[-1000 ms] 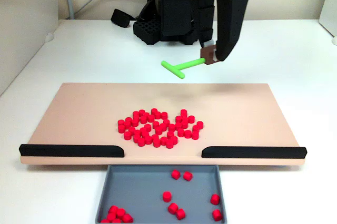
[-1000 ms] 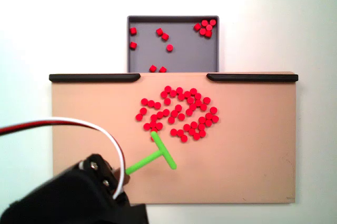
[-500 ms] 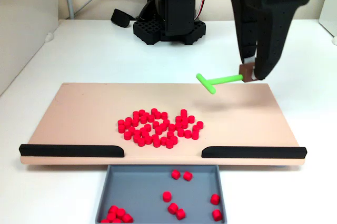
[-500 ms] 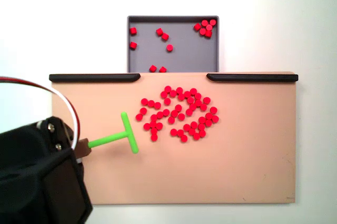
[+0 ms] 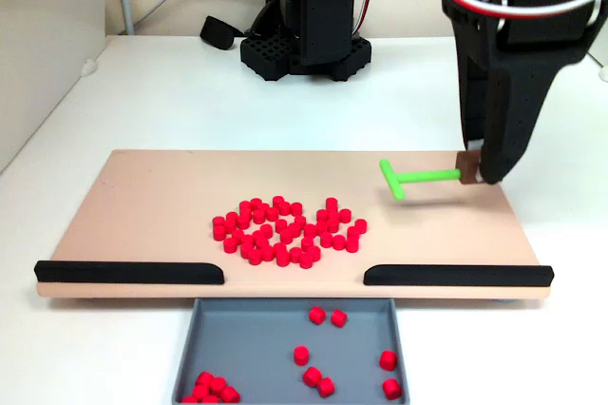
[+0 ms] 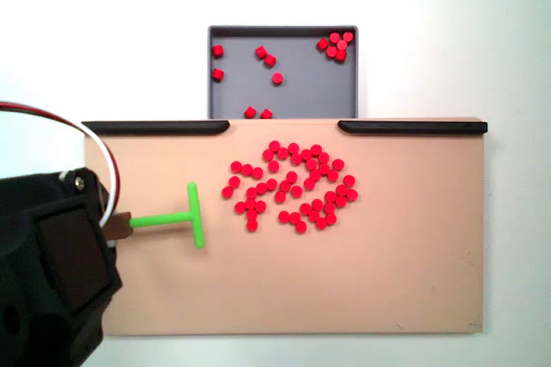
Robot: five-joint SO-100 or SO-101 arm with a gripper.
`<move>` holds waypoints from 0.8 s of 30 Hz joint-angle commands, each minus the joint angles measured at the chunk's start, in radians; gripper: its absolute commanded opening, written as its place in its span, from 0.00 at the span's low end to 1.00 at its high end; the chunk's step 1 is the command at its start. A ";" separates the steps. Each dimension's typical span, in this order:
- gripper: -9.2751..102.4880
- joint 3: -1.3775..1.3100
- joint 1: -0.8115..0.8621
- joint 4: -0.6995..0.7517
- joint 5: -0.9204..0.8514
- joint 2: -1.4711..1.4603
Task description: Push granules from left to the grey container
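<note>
White surface point(image 5: 142, 101) carries a tan board point(image 5: 152, 205), and near the board's middle lies the main cluster of red granules point(image 5: 288, 231). Just past the gap between the board's two black strips point(image 5: 130, 273) sits the grey container point(image 5: 285, 338), a few loose pellets already inside. Beside the cluster, toward the board's short edge, the claw point(image 5: 472, 175) grips a green T-shaped pusher point(image 6: 176, 216) by its brown-tipped stem, apart from the granules.

Granules point(image 5: 288, 230) clustered mid-board point(image 5: 142, 205)
</note>
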 commanded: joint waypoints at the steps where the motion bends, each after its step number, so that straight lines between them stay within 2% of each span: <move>1: 0.08 -0.051 0.002 0.005 0.017 -0.014; 24: 0.08 -0.132 0.035 -0.003 0.012 -0.140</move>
